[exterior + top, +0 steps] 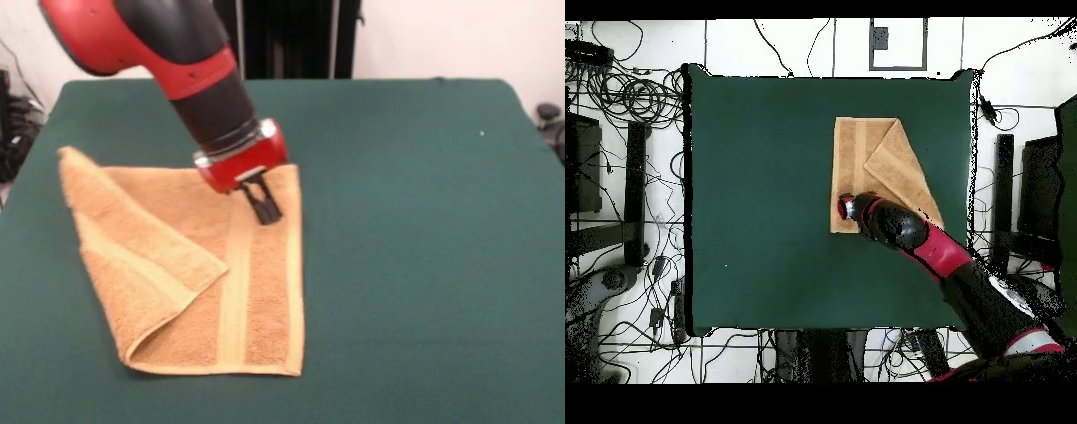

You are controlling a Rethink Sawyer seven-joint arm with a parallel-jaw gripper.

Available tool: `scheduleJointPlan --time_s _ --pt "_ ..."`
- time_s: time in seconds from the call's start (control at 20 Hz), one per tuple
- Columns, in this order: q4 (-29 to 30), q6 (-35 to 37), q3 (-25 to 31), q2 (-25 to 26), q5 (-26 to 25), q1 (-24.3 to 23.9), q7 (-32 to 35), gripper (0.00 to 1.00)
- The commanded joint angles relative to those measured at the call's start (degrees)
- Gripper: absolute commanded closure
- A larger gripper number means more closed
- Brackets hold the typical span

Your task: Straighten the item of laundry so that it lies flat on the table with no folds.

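The item of laundry is a golden-tan towel lying on the dark green table. Its left part is folded over in a diagonal flap on top of the rest. The right part lies flat, with paler bands running down it. My gripper hangs at the towel's far right part, beside a pale band. Its black fingers are shut together, with the tips at the cloth, which lies flat there. In the overhead view the towel shows the same triangular fold, and the gripper is over its lower left corner.
The green table stretches wide to the right of the towel. Cables and stands lie on the floor around the table edges.
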Motion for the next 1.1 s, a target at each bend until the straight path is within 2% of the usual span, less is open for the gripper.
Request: scheduleJointPlan --time_s 0.05,0.4,0.6,0.75,1.1 --pt "9.54 -2.00 6.93 6.25 3.90 7.01 18.49 1.00" --pt "9.96 -7.19 8.29 7.01 7.78 9.93 20.38 1.00" --pt "8.99 -9.72 7.50 5.86 11.89 13.84 23.36 1.00" --pt "8.25 -12.12 9.37 6.99 14.05 14.30 23.28 1.00" --pt "8.35 -14.95 12.35 3.84 20.22 17.83 27.50 1.00"
